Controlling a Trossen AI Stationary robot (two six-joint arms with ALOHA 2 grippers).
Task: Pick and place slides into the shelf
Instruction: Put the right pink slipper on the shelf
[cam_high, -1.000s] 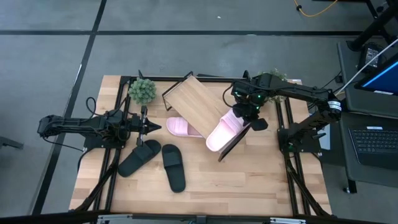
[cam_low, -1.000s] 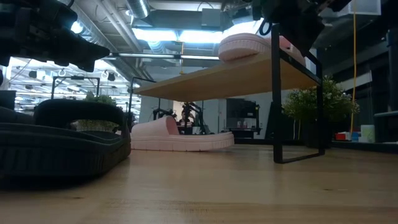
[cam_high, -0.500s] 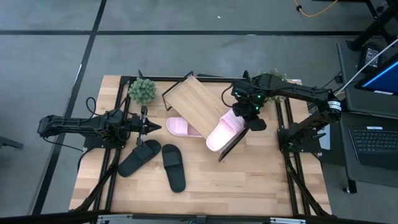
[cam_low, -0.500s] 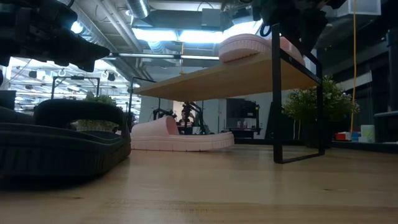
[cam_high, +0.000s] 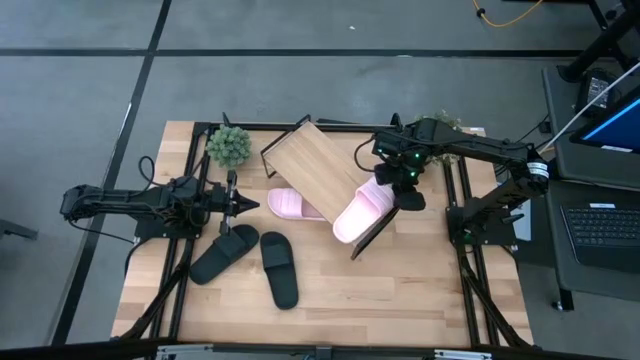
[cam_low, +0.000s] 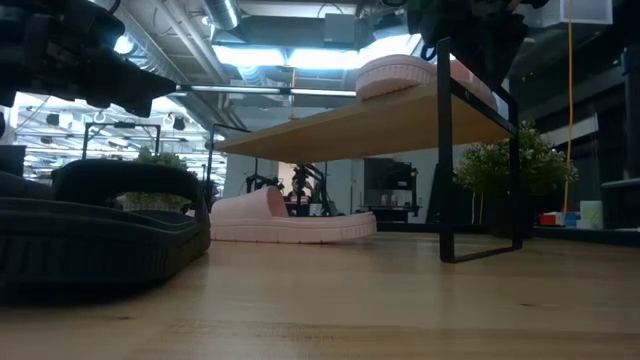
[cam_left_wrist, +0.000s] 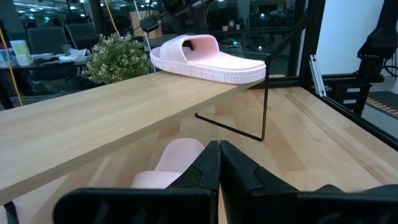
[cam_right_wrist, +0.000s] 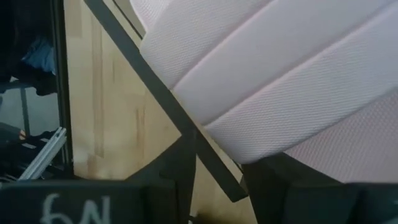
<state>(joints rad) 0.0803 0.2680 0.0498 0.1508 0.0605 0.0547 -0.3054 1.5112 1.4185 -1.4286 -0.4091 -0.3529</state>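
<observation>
One pale pink slide (cam_high: 358, 212) lies sole-down on the shelf (cam_high: 310, 165), at the board's near right end, and overhangs its corner (cam_left_wrist: 205, 57). My right gripper (cam_high: 398, 188) is at the slide's far, strap end and is open. The other pink slide (cam_high: 288, 204) lies on the table under the shelf (cam_low: 285, 218). Two black slides (cam_high: 225, 253) (cam_high: 280, 268) lie on the table nearer the front. My left gripper (cam_high: 243, 203), shut, waits left of the shelf, level with the pink slide under it (cam_left_wrist: 219, 152). My right gripper (cam_right_wrist: 221, 155) is by the pink slide at the edge of its strap end (cam_right_wrist: 239, 146), coming from above on the shelf's right side. The fingers (cam_right_wrist: 273, 180) stand apart, with the shelf's black frame bar behind them. The slide's sole rests on the board (cam_low: 400, 72).
A small green plant (cam_high: 229, 145) stands at the table's far left, another (cam_high: 445, 120) behind the right arm. The shelf's thin black legs (cam_low: 443, 160) stand on the table. Bare tabletop (cam_high: 400, 290) lies at the near right.
My right gripper has turned and opened a little, and the pink slide on the shelf has slid a little along the board with it. My left arm has kept still.
</observation>
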